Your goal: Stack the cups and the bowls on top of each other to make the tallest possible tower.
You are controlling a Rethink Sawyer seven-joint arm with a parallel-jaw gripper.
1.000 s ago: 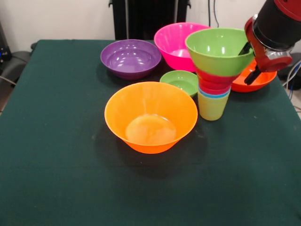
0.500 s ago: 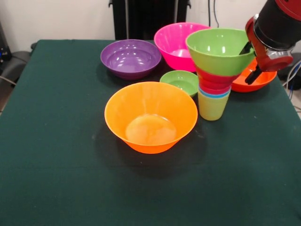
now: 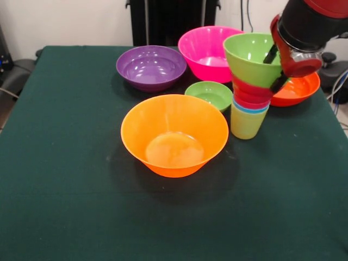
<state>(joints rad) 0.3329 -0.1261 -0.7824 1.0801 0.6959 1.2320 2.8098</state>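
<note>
The tower stands right of centre: a yellow-green cup (image 3: 246,124) lowest, a blue cup's rim (image 3: 250,108) above it, red pieces (image 3: 251,92) nested in that, and a lime green bowl (image 3: 251,57) on top. My gripper (image 3: 274,69) is at the lime bowl's right rim. One finger (image 3: 270,53) is inside the bowl and the other (image 3: 279,84) is outside its wall. They stand apart, so the gripper looks open. Its body hides the bowl's right edge.
A big orange bowl (image 3: 174,136) sits mid-table. A small green bowl (image 3: 207,93) lies just left of the tower. A purple bowl (image 3: 151,66) and a pink bowl (image 3: 206,46) are behind. A red-orange bowl (image 3: 298,89) is right of the tower, under the arm.
The gripper has moved left and a little up, further over the lime bowl's right rim. The tower has shifted slightly to the right.
</note>
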